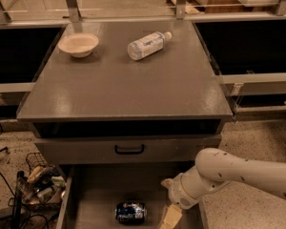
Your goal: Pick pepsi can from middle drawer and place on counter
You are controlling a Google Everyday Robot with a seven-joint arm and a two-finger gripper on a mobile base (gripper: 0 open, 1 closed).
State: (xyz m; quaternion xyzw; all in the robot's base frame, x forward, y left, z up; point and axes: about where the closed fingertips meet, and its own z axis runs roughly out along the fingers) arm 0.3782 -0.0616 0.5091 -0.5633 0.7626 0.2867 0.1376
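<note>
The pepsi can (130, 212), dark blue with white marks, lies on its side on the grey floor of the open middle drawer (93, 202), near the bottom edge of the view. My gripper (166, 209) reaches down into the drawer just right of the can, on a white arm coming in from the right. One tan finger (170, 217) shows beside the can and another tip (167, 182) higher up. They do not hold the can. The counter (128, 85) is the broad grey top of the cabinet above.
A cream bowl (78, 44) stands at the counter's back left and a clear plastic bottle (148, 44) lies at the back middle. A closed drawer front with a black handle (129, 149) sits above the open drawer. A wire basket of clutter (38, 185) stands on the floor at the left.
</note>
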